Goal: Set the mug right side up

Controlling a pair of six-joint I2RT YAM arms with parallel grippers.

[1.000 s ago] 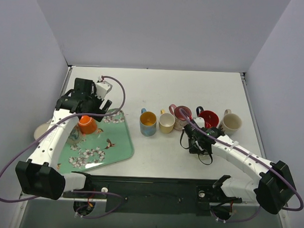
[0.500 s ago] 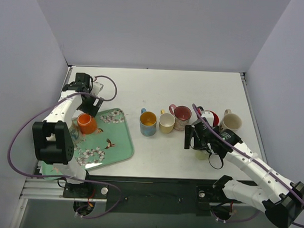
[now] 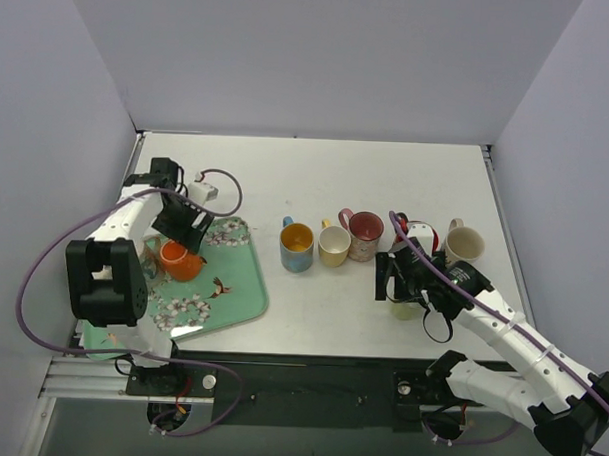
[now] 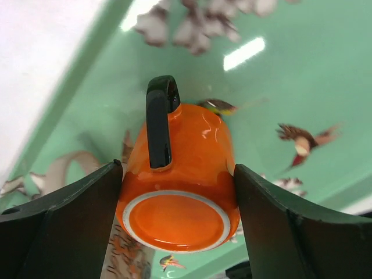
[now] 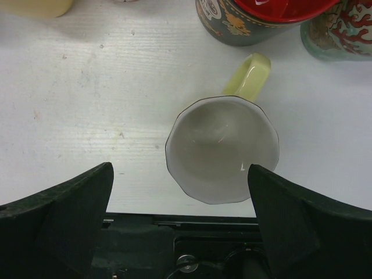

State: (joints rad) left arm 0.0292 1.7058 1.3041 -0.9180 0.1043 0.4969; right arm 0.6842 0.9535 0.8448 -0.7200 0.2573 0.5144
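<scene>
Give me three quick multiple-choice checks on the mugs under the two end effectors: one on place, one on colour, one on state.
1. Where does the orange mug sit?
A. on the green tray
B. in a sink
C. on a shelf

2. What colour is its handle?
A. orange
B. black
C. white

3. How does the pale mug under the right end effector stand?
A. upside down
B. on its side
C. upright, mouth up

Answers:
1 A: the left wrist view shows the patterned green tray beneath it.
2 B: a black loop stands out against the orange side.
3 C: its hollow inside faces the right wrist camera.
</scene>
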